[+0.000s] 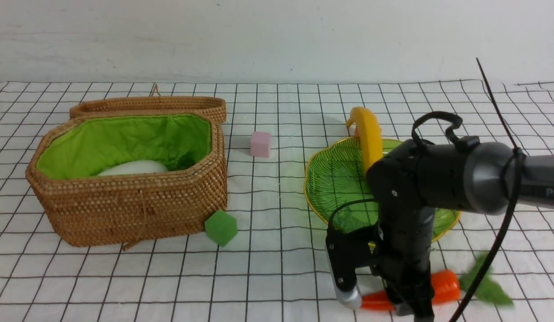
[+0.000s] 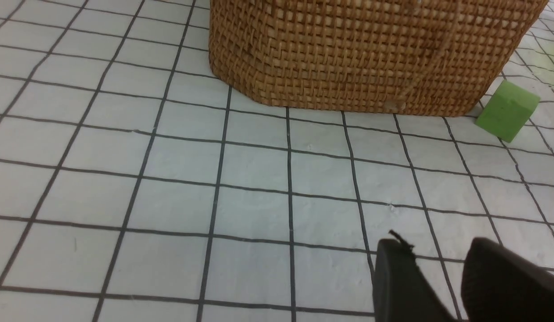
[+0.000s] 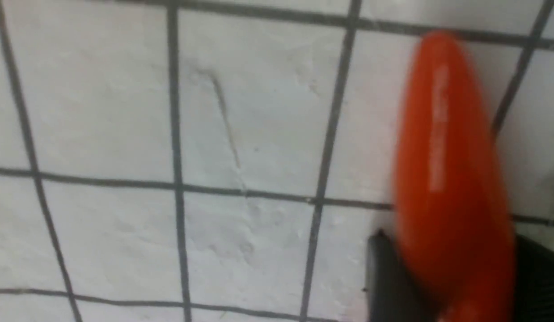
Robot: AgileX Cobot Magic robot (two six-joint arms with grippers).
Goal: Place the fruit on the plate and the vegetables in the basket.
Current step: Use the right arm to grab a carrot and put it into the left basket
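right claw [image 3: 453, 259] is down low over the table [image 1: 268, 268], which is covered in a white cloth with a black grid. its 2 black fingers [image 3: 384, 277] sit tight against both sides of the smooth orange toy carrot [image 1: 444, 286], no gap showing, so we mark it clamped on the carrot. that wrist view is blurred. the carrot lies level and low at the cloth on the robot's side of the plate, pointed end toward the robot's left and floppy green leaves [image 1: 487, 286] at the other end. we cannot tell if it touches the cloth.

the wide translucent green glass plate [image 1: 321, 179] with ribbed pattern and yellow rim sits right of centre, partly hidden by the dark right arm [image 1: 437, 179]. 1 long curved yellow toy banana [image 1: 370, 134] stands up from its far side, top end curling over the far rim, lower end hidden behind the arm.

the big octagonal brown wicker basket [image 1: 124, 210] with bright green cloth lining sits at the left, open, its matching wicker lid [image 1: 147, 105] just behind it. the white toy radish [image 1: 133, 167] lies inside, only the top showing.

1 small green cube [image 1: 221, 227] sits just beside the basket's near right corner. 1 small pink cube [image 1: 260, 144] sits between basket and plate, apart from both.

left claw [image 2: 437, 255] hovers near the basket's outer wall, fingers slightly apart, nothing between them.
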